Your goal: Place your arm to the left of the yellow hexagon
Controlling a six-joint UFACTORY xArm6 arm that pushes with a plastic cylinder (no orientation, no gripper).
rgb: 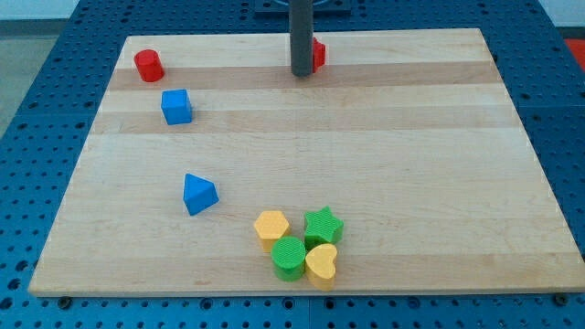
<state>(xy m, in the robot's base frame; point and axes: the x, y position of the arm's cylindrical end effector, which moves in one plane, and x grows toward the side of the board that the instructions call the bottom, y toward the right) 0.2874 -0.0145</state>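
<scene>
While my tip (302, 73) sits at the board's top edge, gripperless, touching or just beside a red block (318, 53), the yellow hexagon (271, 226) lies far below it. Moving carelessly, I could nudge the red block.

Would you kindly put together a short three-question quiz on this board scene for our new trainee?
1. True or false: my tip touches the yellow hexagon.
2. Which block lies directly on the view's right of the yellow hexagon? A) blue cube B) green star C) red cylinder
3. Fill in: the block partly hidden behind the rod is coloured ____.

Key
1. False: the tip stands near the view's top, far from the cluster at the view's bottom.
2. B.
3. Red; its shape cannot be made out.
</scene>
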